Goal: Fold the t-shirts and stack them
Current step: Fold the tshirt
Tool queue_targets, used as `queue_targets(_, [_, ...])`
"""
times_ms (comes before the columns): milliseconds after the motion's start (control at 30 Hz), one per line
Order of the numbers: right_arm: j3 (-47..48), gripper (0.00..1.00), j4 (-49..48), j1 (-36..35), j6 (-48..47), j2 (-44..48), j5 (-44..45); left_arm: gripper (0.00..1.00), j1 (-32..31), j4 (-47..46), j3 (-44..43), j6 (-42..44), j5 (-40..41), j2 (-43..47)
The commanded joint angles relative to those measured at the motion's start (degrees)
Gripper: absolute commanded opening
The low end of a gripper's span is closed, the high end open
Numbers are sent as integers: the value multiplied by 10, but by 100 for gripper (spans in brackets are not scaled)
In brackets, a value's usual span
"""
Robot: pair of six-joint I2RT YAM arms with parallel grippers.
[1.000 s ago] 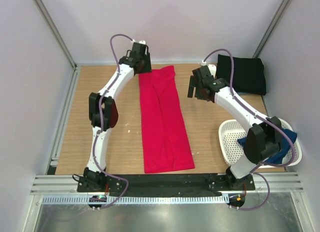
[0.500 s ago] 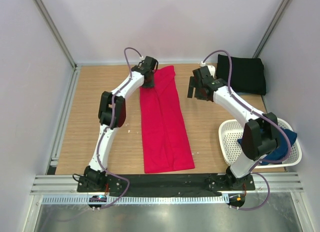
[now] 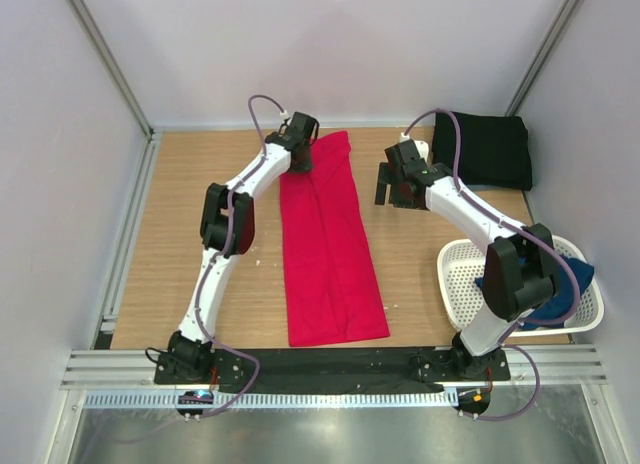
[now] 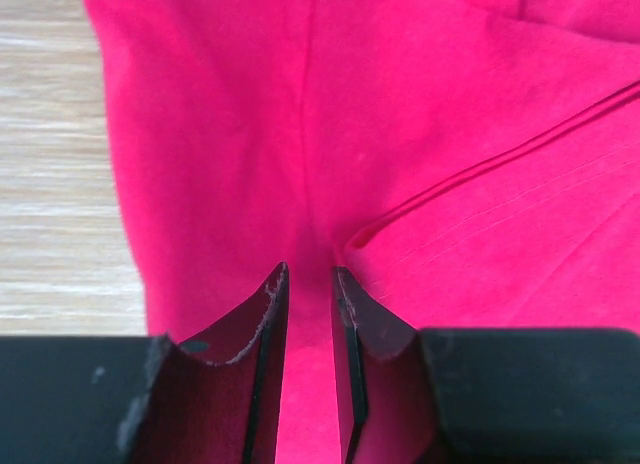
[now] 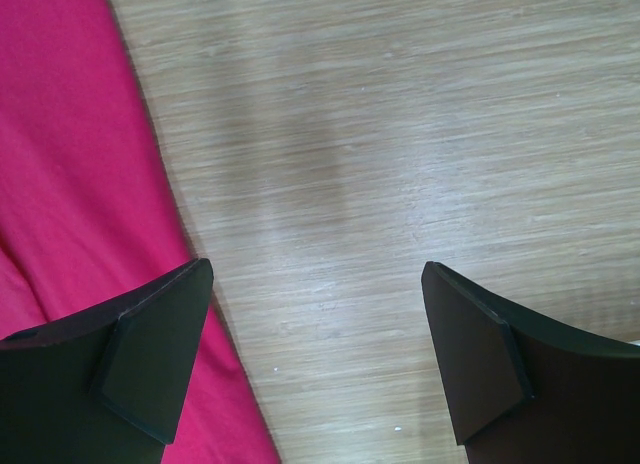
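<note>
Reaching for red t-shirt [image 3: 330,254], left claw [image 4: 305,272] outstretched.

In the top view: looks down from above and behind the arm bases, over the whole bench [image 3: 170,234]. In the left wrist view: sits very close on the red t-shirt [image 4: 230,134], facing past the left tool [image 4: 308,274]. In the right wrist view: faces down past the right tool [image 5: 318,274] onto that shirt's edge.

Bright, even, diffuse light from above; faint soft shadows beside arms on bench [image 3: 170,234]. Top view sharp, walls slightly bowed at edges. Left wrist view: red t-shirt [image 4: 400,134] oversaturated, left gripper [image 4: 308,274] near lens, soft-edged. Right wrist view: blurry grey shadow patch on wood
</note>
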State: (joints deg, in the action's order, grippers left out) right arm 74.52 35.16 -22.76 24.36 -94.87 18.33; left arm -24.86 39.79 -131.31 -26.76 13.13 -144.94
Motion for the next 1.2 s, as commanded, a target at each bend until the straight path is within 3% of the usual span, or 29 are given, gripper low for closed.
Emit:
queue_targets(0, [1,92,-18,1,10,14,0,25,-9,-26,-32,-5,15,-13])
queue_targets(267, [4,92,-22,2,9,9,2,24,-14,-13,-44,-2,23,-24])
queue_targets(433, [6,92,-23,3,7,7,0,29,-20,-33,-45,8,9,-16])
queue_targets(700, [-3,92,-20,4,9,9,3,44,-34,-67,-48,29,-27,-22])
queue_targets(867, [-10,92,-22,8,7,21,6,65,-36,-74,-43,36,-57,-20])
queue_targets(1000, [-13,92,-22,9,10,21,0,75,-36,-91,-26,45,-125,-5])
queue_targets(1167, [-17,92,-22,8,10,20,-1,77,-36,-109,3,51,-201,5])
